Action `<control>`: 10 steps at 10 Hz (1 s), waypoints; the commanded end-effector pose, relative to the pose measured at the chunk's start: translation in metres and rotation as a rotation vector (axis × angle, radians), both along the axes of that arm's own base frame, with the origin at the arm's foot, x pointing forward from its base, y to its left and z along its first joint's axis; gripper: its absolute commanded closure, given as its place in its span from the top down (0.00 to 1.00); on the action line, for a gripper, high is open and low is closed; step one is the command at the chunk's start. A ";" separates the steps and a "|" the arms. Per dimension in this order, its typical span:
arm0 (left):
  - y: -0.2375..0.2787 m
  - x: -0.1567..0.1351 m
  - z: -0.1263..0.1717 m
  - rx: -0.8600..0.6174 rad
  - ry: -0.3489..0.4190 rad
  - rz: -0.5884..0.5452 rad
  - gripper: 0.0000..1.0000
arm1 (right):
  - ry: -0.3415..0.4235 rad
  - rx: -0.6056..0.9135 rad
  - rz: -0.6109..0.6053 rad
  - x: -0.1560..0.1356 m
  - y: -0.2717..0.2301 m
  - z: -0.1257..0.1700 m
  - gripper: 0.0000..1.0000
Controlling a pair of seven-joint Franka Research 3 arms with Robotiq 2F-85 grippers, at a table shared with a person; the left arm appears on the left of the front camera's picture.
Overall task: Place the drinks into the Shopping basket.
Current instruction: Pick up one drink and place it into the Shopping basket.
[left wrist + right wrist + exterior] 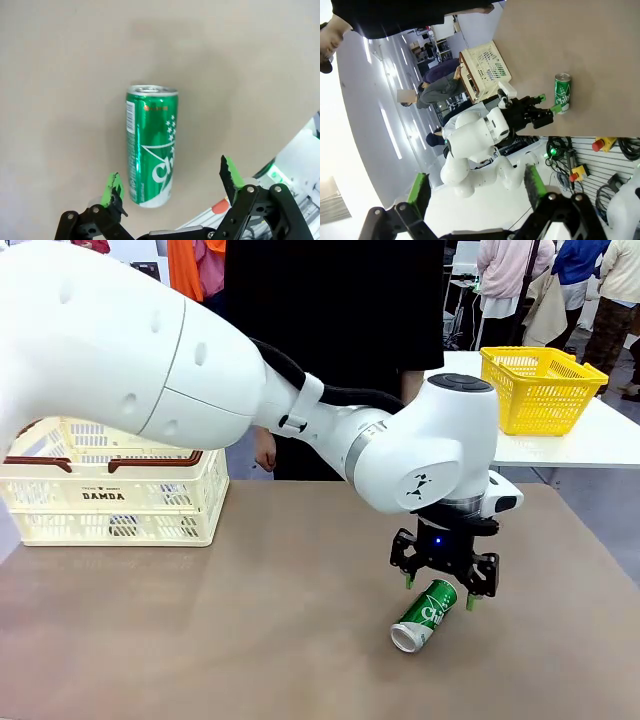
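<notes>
Near the table's [250,640] right front edge: green can [424,616] lying flat
Left gripper [440,592] hovers over its base, fingers apart; long axis runs across the gap

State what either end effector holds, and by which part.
Nothing is held. The left end effector hovers open over the lying green can; the right end effector is open too.

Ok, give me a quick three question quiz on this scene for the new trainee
1. True or false: the green can stands upright on the table.
2. Which gripper hovers over the can: A left, B right?
3. Fill in: the cream basket sits at the table's ____ side in the front view.

Key: 1 false, it lies on its side. 2 A, the left gripper, jaws open. 3 left.
</notes>
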State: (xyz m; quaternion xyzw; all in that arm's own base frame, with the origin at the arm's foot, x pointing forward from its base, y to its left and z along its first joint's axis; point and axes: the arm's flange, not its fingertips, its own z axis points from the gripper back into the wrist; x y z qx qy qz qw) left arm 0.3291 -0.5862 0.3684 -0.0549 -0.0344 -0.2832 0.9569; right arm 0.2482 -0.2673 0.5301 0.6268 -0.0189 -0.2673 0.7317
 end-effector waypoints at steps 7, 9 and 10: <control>-0.002 0.007 -0.051 0.050 -0.067 -0.083 1.00 | -0.019 0.007 -0.007 -0.001 0.004 0.000 1.00; 0.001 0.007 -0.055 0.064 -0.083 -0.107 1.00 | -0.019 0.007 -0.007 -0.001 0.004 0.000 1.00; 0.003 0.008 -0.057 0.065 -0.074 -0.113 1.00 | -0.019 0.007 -0.007 -0.001 0.004 0.000 1.00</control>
